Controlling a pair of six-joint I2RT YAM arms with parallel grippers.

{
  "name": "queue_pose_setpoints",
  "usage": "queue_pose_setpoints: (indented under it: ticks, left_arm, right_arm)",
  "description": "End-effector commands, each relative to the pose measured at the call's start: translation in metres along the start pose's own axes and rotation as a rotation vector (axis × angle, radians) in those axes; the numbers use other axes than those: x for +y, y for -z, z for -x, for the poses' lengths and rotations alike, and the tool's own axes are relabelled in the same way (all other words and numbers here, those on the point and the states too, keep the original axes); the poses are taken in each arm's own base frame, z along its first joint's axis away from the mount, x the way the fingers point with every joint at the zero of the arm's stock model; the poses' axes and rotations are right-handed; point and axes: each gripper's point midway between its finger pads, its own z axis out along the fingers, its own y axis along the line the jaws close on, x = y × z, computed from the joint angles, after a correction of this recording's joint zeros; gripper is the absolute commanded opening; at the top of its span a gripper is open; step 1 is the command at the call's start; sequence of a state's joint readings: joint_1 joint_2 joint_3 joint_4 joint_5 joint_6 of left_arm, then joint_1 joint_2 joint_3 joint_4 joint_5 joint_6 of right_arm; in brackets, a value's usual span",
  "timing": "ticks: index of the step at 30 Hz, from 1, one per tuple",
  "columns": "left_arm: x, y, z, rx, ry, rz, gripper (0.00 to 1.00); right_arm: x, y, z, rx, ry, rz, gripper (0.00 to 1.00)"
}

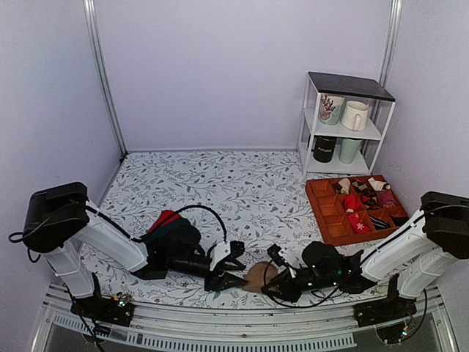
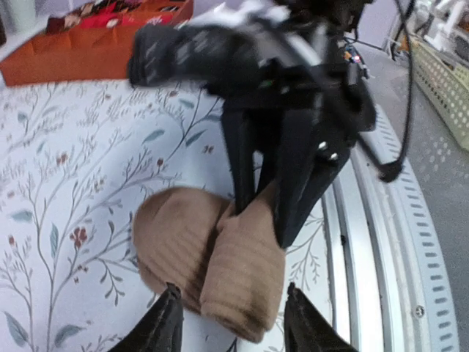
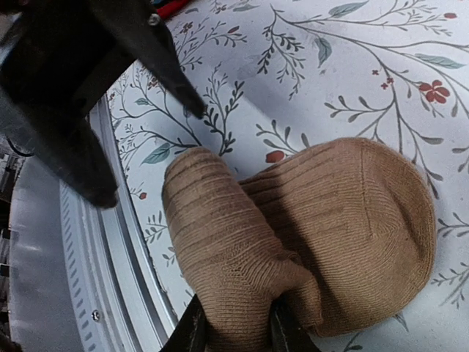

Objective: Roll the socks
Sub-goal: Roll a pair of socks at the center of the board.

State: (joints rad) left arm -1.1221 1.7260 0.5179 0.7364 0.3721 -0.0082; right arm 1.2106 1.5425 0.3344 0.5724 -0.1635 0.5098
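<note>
The tan-brown socks (image 1: 258, 276) lie near the table's front edge as a partly rolled bundle: a thick ribbed roll (image 3: 220, 242) against a rounded toe part (image 3: 366, 220). My right gripper (image 3: 236, 334) is shut on the near end of the roll; in the top view it (image 1: 274, 276) sits at the socks' right side. My left gripper (image 2: 231, 312) is open, its fingertips standing apart on either side of the socks (image 2: 212, 257) without touching them. In the top view it (image 1: 234, 273) is just left of the socks.
An orange compartment tray (image 1: 322, 213) with small rolled socks stands at the right. A white shelf (image 1: 344, 121) with mugs stands behind it. Red and dark green socks (image 1: 170, 227) lie by the left arm. The metal front rail (image 2: 381, 242) runs close beside the socks.
</note>
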Motion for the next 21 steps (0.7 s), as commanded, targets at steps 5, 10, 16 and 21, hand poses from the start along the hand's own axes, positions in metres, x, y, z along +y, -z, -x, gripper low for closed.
queue_pose_setpoints:
  ticks: [5, 10, 16, 21]
  left_arm:
    - [-0.03, -0.002, 0.016, -0.099, -0.229, -0.098, 0.58]
    - [-0.037, -0.01, -0.008, -0.05, -0.208, -0.126, 0.59]
    - [-0.033, -0.016, -0.023, -0.025, -0.193, -0.108, 0.59]
    - [-0.03, -0.021, -0.029, -0.011, -0.185, -0.101, 0.59]
  right_arm:
    - [-0.02, 0.004, -0.079, 0.35, -0.25, 0.02, 0.23]
    - [-0.026, 0.005, -0.077, 0.356, -0.294, 0.021, 0.23]
    - [-0.025, 0.002, -0.078, 0.379, -0.283, 0.034, 0.23]
    - [-0.024, 0.001, -0.079, 0.392, -0.279, 0.041, 0.23]
